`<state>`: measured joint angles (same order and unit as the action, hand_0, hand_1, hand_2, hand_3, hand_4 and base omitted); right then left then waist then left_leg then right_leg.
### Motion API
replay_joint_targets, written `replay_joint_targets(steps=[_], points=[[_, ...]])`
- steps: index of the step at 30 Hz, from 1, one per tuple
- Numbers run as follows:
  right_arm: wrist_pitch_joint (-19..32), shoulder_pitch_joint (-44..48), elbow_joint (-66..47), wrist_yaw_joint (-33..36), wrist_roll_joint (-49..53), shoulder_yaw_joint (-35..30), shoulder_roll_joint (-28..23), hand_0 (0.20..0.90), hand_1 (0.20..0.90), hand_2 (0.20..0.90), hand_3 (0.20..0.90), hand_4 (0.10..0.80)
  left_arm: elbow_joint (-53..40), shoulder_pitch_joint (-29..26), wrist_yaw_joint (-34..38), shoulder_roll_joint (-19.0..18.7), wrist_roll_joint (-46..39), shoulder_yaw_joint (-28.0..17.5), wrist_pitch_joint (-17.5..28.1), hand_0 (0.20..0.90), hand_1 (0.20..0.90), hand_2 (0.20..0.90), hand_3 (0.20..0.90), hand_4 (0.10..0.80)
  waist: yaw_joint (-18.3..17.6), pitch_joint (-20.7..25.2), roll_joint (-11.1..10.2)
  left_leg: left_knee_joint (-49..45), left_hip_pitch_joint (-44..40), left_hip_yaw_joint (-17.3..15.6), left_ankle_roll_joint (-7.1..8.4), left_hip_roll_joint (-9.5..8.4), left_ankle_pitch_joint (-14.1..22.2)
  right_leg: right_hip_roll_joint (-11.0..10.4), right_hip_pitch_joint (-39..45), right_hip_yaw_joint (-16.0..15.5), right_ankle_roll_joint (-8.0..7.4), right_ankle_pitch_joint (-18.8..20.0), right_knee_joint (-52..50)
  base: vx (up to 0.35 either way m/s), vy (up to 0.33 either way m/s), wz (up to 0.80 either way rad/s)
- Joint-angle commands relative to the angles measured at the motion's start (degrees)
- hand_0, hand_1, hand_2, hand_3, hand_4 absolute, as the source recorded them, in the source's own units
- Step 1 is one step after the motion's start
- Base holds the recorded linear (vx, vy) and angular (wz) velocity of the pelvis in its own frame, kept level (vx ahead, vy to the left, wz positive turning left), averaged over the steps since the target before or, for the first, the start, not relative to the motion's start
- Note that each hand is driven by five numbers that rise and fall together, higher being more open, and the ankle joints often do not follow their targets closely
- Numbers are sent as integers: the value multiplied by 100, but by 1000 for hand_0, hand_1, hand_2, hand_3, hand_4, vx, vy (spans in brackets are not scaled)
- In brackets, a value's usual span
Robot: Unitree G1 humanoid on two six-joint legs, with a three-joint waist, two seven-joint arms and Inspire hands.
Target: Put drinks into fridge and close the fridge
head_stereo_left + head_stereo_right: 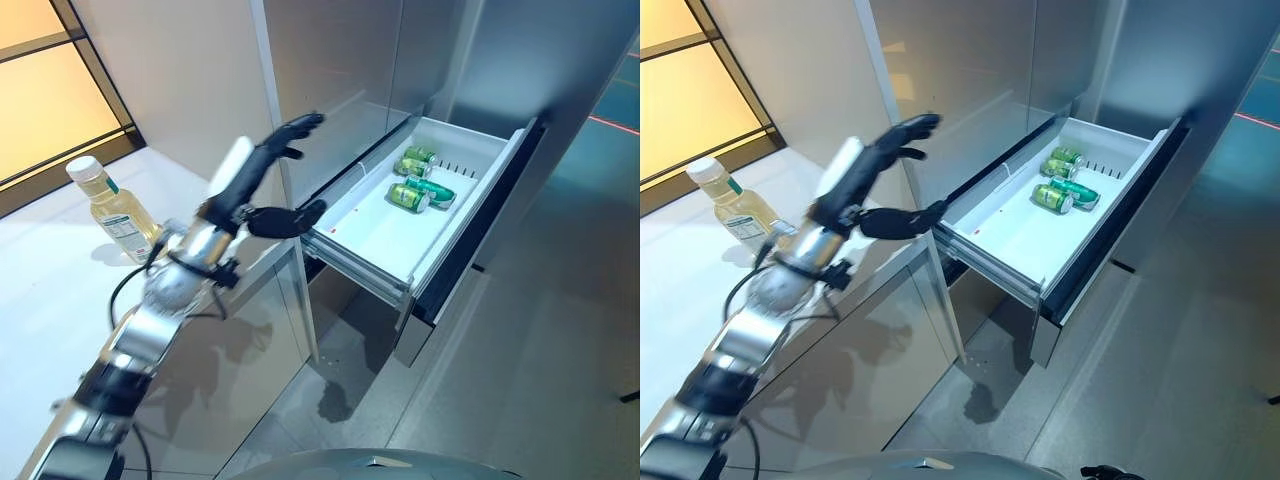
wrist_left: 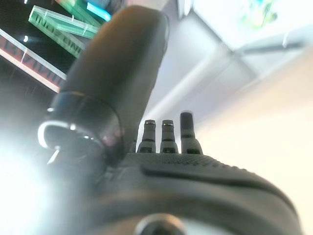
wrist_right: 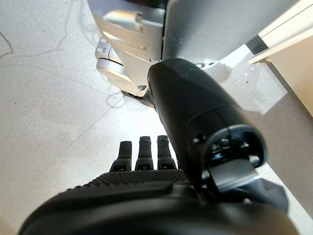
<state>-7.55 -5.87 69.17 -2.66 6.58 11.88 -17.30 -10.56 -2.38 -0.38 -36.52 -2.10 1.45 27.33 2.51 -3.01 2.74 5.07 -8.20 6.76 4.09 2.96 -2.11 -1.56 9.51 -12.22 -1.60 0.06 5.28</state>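
Observation:
A clear bottle of yellowish drink with a white cap (image 1: 112, 205) stands upright on the white counter (image 1: 50, 300) at the left. My left hand (image 1: 245, 175) is raised above the counter's right end, open, fingers spread toward the fridge; it holds nothing. Its thumb (image 1: 290, 218) reaches almost to the near left corner of the pulled-out white fridge drawer (image 1: 380, 240). Several green cans (image 1: 410, 195) lie on their sides at the drawer's far end. My right hand (image 3: 146, 205) shows only in the right wrist view, open and empty, hanging over the floor.
Tall steel fridge panels (image 1: 340, 60) rise behind the drawer. The drawer's dark front (image 1: 470, 250) juts out over the grey floor (image 1: 520, 380). A cream-white cabinet face (image 1: 250, 340) drops below the counter. A lit window (image 1: 50, 80) lies at the far left.

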Motion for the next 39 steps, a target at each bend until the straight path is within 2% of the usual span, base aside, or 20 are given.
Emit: replay_joint_targets(steps=[1, 6, 12, 21, 24, 31, 39], points=[[87, 158, 13, -68, 421, -147, 436, 900, 900, 900, 900, 800, -557, -291, 509, -375, -80, -1019, 859, 900, 900, 900, 900, 800, 419, -77, -268, -36, 129, 136, -559, -705, 282, -7, -77, 156, -78, -91, -270, 32, -20, 30], [89, 181, 76, -90, 526, -207, 438, 900, 900, 900, 900, 800, -829, -109, 575, -257, -567, -1300, 827, 900, 900, 900, 900, 800, 516, -54, -296, -24, 119, 195, -550, -712, 270, -11, -48, 86, -67, -94, -258, 5, -16, 33], [85, 183, 71, -136, 522, -229, 423, 900, 900, 900, 900, 800, -970, -144, 709, -149, -747, -1434, 856, 900, 900, 900, 900, 800, 517, -16, -318, -18, 140, 205, -539, -714, 265, -8, -71, 85, -63, -94, -247, -9, -5, 9], [-16, 177, -48, -191, 470, -217, 376, 900, 900, 900, 900, 800, -684, -156, 1024, -171, -613, -1408, -106, 900, 900, 900, 900, 800, 453, 6, -312, -10, 143, 158, -541, -705, 260, 14, -100, 145, -70, -62, -225, -5, -3, -2], [-27, 181, -41, -216, 444, -242, 364, 900, 900, 900, 900, 800, -520, -156, 1348, -211, -473, -1418, -203, 900, 900, 900, 900, 800, 432, 18, -311, -8, 129, 133, -545, -705, 266, 18, -90, 165, -75, -55, -207, 0, 0, 0], [-60, 215, -27, -240, 418, -275, 353, 900, 900, 900, 900, 800, -364, -172, 1597, -67, -442, -1465, -417, 900, 900, 900, 900, 800, 396, 26, -310, -9, 113, 91, -540, -688, 272, 27, -90, 202, -67, -54, -205, 0, -1, -1], [-157, 235, -87, -243, 337, -259, 336, 900, 900, 900, 900, 800, -118, -294, 1576, -77, -466, -1348, -1116, 900, 900, 900, 900, 800, 327, 33, -288, -11, 86, 54, -546, -678, 276, 39, -87, 251, -66, -57, -215, 0, 0, 0]])
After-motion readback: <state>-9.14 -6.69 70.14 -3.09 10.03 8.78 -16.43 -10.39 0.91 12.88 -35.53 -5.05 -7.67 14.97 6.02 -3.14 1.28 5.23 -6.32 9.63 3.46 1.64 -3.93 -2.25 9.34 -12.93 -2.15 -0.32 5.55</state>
